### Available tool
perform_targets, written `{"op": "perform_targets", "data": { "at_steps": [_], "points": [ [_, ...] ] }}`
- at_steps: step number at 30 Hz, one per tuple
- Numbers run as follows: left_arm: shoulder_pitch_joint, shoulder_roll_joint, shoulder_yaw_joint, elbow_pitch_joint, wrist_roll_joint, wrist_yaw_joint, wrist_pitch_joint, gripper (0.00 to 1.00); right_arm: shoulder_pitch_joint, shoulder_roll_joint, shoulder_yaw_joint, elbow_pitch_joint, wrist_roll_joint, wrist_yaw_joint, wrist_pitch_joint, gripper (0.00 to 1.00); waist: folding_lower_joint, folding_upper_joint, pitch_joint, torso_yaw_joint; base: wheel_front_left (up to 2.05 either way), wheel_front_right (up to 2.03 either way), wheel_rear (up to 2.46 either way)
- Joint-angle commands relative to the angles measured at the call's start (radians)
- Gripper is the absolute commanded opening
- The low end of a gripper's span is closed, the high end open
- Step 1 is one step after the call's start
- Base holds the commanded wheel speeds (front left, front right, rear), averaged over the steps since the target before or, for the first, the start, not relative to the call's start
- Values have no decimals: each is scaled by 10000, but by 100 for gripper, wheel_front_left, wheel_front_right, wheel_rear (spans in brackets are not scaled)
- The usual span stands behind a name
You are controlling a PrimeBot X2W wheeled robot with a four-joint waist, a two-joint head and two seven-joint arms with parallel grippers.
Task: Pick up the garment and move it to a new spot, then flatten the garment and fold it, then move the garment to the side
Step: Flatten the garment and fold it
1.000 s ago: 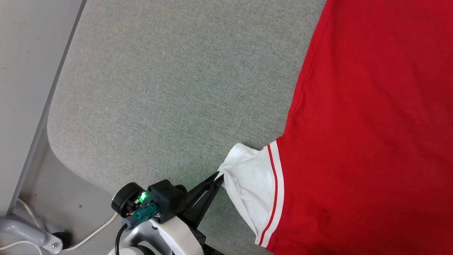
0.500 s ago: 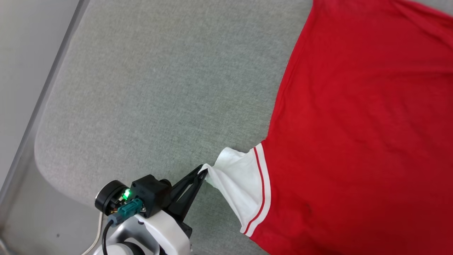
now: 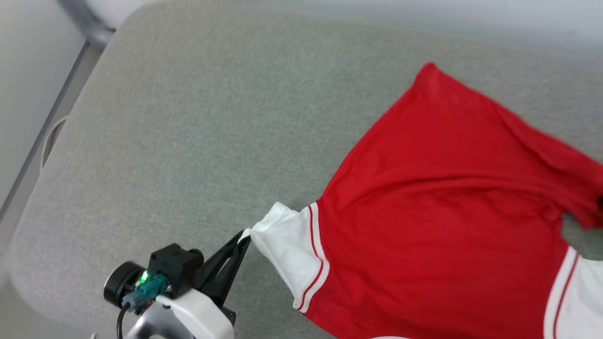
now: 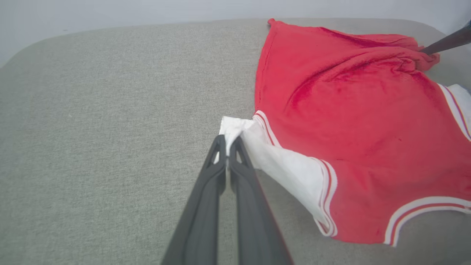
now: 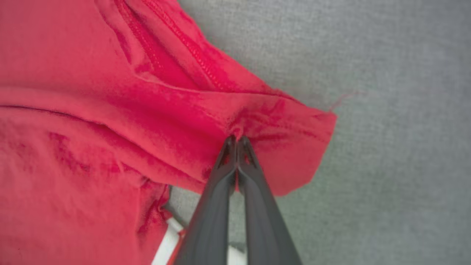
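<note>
Left claw: we see it clamped on the white sleeve of the garment, toward the near-left corner of the desk.
Right claw: its wrist view gives us tips pinching red hem.

At the lower left of the head view, the left gripper has two long, slim matt-black fingers with triangular cut-outs, set on a black boxy wrist block above a glossy white forearm shell. Beside the block sit a black round cap, a small green light and a teal plug with a black cable. At the bottom middle of the right wrist view, the right gripper has the same dark tapering fingers.
</note>
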Motion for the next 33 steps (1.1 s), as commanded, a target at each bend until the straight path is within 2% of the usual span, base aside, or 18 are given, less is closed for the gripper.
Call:
{"op": "perform_targets", "data": {
  "at_steps": [1,11,18,21,27,28,29,30,33],
  "points": [
    [275,50,71,-21,-76,110,16,0,679,118,-181,-249,137,-15,-110,0,1,0,-722,-595,0,0,0],
    [936,-95,331,189,-443,536,-242,0,3620,729,-1069,-1700,339,-13,-819,0,1,0,-1846,-1299,0,0,0],
    [1273,-376,451,438,-671,806,-556,0,5642,1673,-1702,-3052,123,-13,-953,0,1,0,-2204,-1751,0,0,0],
    [1292,-467,471,505,-762,867,-635,0,6025,2041,-1957,-3245,190,-13,-938,0,1,0,-2236,-1835,0,0,0],
    [1153,-516,421,544,-754,859,-685,0,6265,2174,-2010,-3360,161,-13,-887,0,1,0,-2215,-1881,0,0,0],
    [1129,-489,415,534,-727,843,-674,0,6241,2099,-1931,-3408,192,-13,-868,4,1,0,-2193,-1883,0,0,0],
    [1101,-469,410,521,-712,832,-665,0,6223,1984,-1841,-3471,216,-13,-854,72,1,0,-2165,-1875,0,0,0],
    [1078,-451,405,508,-709,820,-655,0,6190,1891,-1780,-3518,271,-13,-866,100,1,0,-2141,-1855,0,0,0],
    [1000,-415,383,442,-689,799,-635,0,5969,1578,-1561,-3815,430,-12,-803,100,1,0,-2072,-1770,0,0,0]
  ]
}}
